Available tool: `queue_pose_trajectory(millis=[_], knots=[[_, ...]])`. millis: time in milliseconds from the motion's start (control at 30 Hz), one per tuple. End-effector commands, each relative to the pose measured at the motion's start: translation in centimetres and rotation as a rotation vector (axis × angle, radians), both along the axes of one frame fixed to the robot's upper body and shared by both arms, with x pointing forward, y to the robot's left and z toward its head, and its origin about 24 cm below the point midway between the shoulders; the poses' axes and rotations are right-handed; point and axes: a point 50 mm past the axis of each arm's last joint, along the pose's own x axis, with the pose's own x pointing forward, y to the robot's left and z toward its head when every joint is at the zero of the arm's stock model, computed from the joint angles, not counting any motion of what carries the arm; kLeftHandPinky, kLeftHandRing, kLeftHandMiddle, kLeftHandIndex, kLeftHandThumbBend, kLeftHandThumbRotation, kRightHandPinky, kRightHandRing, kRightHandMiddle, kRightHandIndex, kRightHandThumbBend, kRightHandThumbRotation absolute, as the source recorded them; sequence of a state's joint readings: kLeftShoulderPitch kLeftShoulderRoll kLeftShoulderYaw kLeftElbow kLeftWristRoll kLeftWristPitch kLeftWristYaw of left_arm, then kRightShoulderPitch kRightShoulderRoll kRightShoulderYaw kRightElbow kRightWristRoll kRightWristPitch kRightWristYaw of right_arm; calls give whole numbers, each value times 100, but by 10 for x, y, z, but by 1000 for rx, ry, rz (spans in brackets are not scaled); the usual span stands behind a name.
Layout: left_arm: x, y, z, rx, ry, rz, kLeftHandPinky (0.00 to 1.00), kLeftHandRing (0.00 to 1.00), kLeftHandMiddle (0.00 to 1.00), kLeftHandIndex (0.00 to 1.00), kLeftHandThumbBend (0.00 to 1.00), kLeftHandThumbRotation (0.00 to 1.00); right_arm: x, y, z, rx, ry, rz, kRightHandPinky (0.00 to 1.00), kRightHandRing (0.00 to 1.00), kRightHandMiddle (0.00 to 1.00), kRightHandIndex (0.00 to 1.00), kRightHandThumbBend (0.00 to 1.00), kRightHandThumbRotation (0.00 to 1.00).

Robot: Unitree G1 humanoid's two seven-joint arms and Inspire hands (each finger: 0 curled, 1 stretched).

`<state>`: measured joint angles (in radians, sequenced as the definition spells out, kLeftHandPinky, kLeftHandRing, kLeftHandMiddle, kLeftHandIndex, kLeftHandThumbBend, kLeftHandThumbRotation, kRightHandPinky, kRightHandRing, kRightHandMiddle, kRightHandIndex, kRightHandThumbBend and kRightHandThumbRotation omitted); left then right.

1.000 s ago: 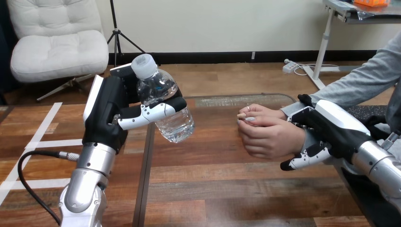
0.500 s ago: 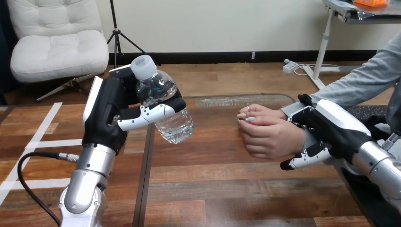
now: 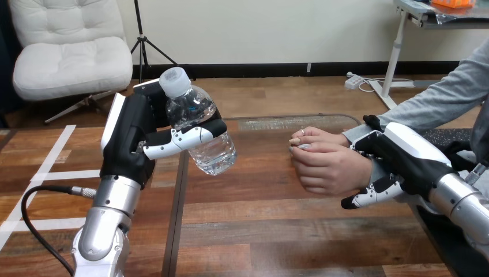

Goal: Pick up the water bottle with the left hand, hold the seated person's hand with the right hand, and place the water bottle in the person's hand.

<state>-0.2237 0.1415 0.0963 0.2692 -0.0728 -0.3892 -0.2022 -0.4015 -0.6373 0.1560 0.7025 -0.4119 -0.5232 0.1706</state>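
Above the left side of the counter [image 3: 259,231], our left robot hand [image 3: 130,138] clamped on the tilted water bottle [image 3: 214,151], at the right edge our right robot hand [image 3: 409,153] curled round the person's wrist [image 3: 364,167]

Two robot hands work over one wooden table [image 3: 277,222]: one left hand [image 3: 134,138] and one right hand [image 3: 406,154], each ending one silver forearm, two forearms in all. One water bottle [image 3: 203,131], clear and tilted, is clasped in the left hand's curled thumb and fingers; it carries one white cap [image 3: 175,81], which stands just above that hand. Two hands of one seated person show just ahead of the right hand, touching each other: the person's nearer hand [image 3: 328,168] by the right hand's thumb, the person's farther hand [image 3: 316,137] beyond its fingers. One wrist lies between that thumb and those fingers.
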Motion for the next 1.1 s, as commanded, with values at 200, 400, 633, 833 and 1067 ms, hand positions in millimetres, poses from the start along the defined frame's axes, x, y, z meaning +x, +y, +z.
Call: queue_pose_trajectory(millis=[200, 400, 633, 833, 1067], knots=[[3, -1, 26, -8, -123, 2, 24, 29, 33, 36, 65, 0, 16, 1, 27, 10, -104, 3, 27, 28, 32, 35, 85, 0], [3, -1, 26, -9, -123, 7, 24, 29, 33, 36, 65, 0, 16, 1, 28, 3, -100, 3, 28, 28, 32, 35, 86, 0], [3, -1, 26, -13, -121, 14, 24, 29, 33, 36, 66, 0, 16, 1, 27, 3, -102, 6, 29, 28, 32, 35, 88, 0], [3, 0, 26, -18, -121, 11, 24, 29, 33, 36, 67, 0, 15, 1, 26, 4, -104, 7, 27, 27, 31, 33, 88, 0], [3, 0, 26, -14, -123, 10, 24, 29, 33, 36, 66, 0, 15, 2, 26, 1, -109, 4, 24, 25, 30, 31, 87, 0]])
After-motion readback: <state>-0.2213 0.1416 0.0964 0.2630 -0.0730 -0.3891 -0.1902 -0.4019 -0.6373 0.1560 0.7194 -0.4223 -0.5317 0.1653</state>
